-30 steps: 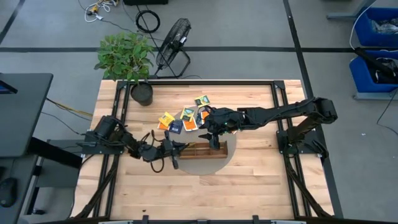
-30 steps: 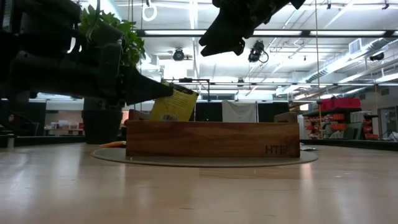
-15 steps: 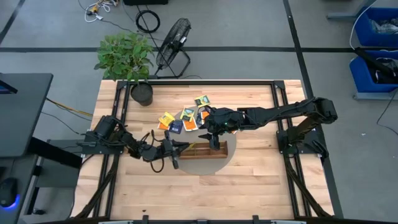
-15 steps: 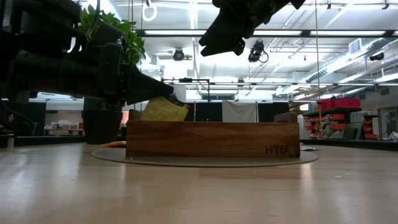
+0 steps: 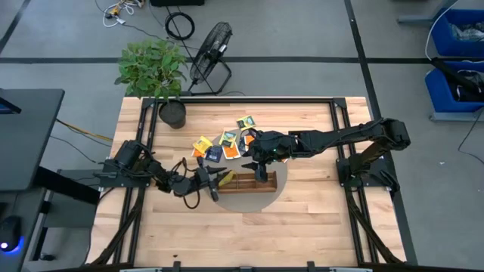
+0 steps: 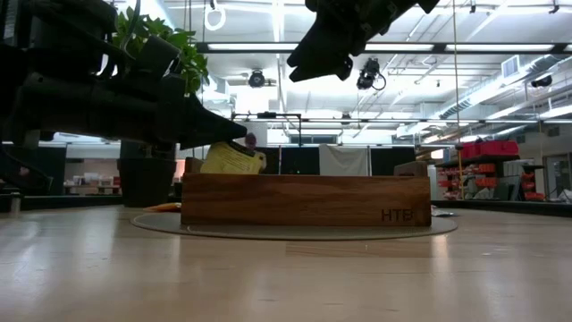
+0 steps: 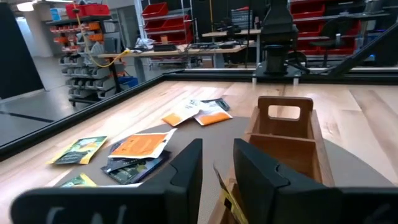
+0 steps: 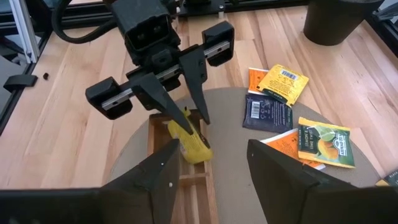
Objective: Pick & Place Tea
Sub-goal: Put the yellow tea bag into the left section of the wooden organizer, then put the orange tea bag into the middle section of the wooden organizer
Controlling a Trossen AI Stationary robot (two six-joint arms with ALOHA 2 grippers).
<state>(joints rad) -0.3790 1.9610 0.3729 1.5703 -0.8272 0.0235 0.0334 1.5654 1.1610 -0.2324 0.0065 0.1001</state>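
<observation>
Yellow packet (image 5: 226, 178) in the wooden tray (image 5: 249, 183): from above, my left gripper (image 5: 217, 180) reaches the tray's left end, fingers parted around the packet, which lies tilted in the end compartment, while my right gripper (image 5: 255, 153) hangs over the tray's far edge beside the loose tea packets (image 5: 224, 143) scattered on the table (image 5: 302, 227) behind it, near a potted plant (image 5: 155, 68). At table height, my left gripper (image 6: 223, 134) comes in level with its tips just above the yellow packet (image 6: 231, 159), whose crumpled top pokes over the tray wall (image 6: 304, 199); my right gripper (image 6: 326, 49) is well above the tray. Past my left wrist's fingers (image 7: 186, 171), spread apart, a yellow edge of the packet (image 7: 230, 199) shows between them, the tray (image 7: 283, 134) runs ahead, and orange, green and dark packets (image 7: 140, 146) lie on the grey mat beside it. From my right wrist, my own fingers (image 8: 273, 165) stand open and empty, and across the way the left gripper (image 8: 180, 102) straddles the yellow packet (image 8: 189, 140) in the tray; whether either tip touches it I cannot tell.
</observation>
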